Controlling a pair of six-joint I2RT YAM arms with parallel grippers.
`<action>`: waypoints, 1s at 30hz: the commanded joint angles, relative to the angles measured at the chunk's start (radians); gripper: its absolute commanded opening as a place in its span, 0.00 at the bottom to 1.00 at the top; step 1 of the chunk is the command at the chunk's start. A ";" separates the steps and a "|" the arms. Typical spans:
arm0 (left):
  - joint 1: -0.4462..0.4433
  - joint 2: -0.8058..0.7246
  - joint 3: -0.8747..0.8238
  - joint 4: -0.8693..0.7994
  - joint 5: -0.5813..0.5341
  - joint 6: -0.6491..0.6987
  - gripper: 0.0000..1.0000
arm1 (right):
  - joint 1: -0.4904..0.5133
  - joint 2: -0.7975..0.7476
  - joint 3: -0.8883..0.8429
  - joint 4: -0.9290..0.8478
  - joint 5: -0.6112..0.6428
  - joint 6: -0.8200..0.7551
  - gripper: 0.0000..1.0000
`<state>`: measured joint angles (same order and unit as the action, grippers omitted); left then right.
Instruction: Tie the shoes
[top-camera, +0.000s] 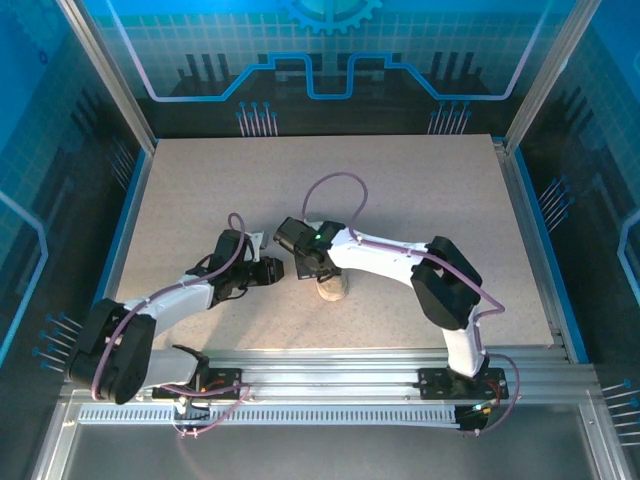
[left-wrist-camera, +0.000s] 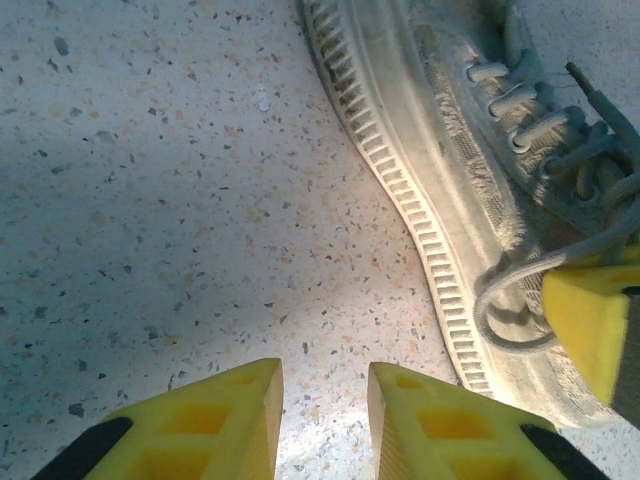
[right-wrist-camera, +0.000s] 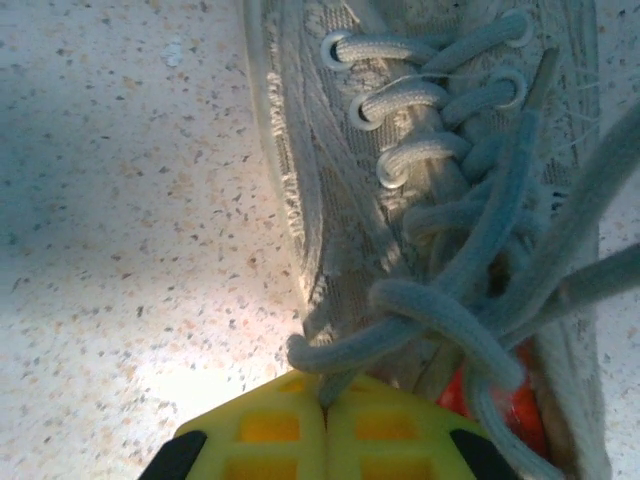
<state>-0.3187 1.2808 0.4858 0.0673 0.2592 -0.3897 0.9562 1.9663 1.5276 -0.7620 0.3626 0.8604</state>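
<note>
Looking down from the top cam: speckled beige table (top-camera: 420, 200) w/ blue edging. A metal rail (top-camera: 330, 365) runs along its 6 o'clock edge. Blue wall panels (top-camera: 330, 60) w/ circuit-style graphics stand on the 9, 12 & 3 o'clock sides. The tabletop is matte, flecked w/ dark & tan specks, and lit bright under each wrist cam.

Shoe (top-camera: 335, 290) (left-wrist-camera: 420, 150) (right-wrist-camera: 330, 200) sits a bit toward 6 o'clock of table ctr, btwn the two arms. It's a worn whitish-grey sneaker w/ a ribbed sole edge, resting on its sole. In the L wrist view it runs from 12 down to 4 o'clock. Inside its opening a red patch (right-wrist-camera: 500, 400) shows at 5 o'clock of the R wrist view, w/ the laces (right-wrist-camera: 430, 150) crossing loose over it.

L gripper (top-camera: 283, 270) (left-wrist-camera: 325, 395) is at the shoe's 9 o'clock, low over bare table. It's partly open, holding nothing, near the sole but not touching it.

R gripper (top-camera: 318, 272) (right-wrist-camera: 325, 420) is right over the shoe, pressed fully closed. One strand of the laces runs into the seam btwn its fingers, so it's pinching that strand. One R finger (left-wrist-camera: 590, 320) shows at 4 o'clock of the L wrist view, a lace loop beside it.
</note>
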 joint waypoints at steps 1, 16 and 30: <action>0.009 -0.039 0.008 -0.031 0.024 0.032 0.28 | -0.022 -0.083 0.014 -0.046 -0.071 -0.039 0.00; 0.010 -0.038 0.184 -0.084 0.159 0.121 0.34 | -0.146 -0.059 0.059 -0.197 -0.336 -0.288 0.00; 0.056 0.198 0.236 0.289 0.417 0.085 0.38 | -0.283 -0.144 -0.177 0.088 -0.683 -0.630 0.00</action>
<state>-0.2771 1.4456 0.6987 0.2390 0.5976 -0.2890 0.7010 1.8702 1.3678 -0.7120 -0.2314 0.3161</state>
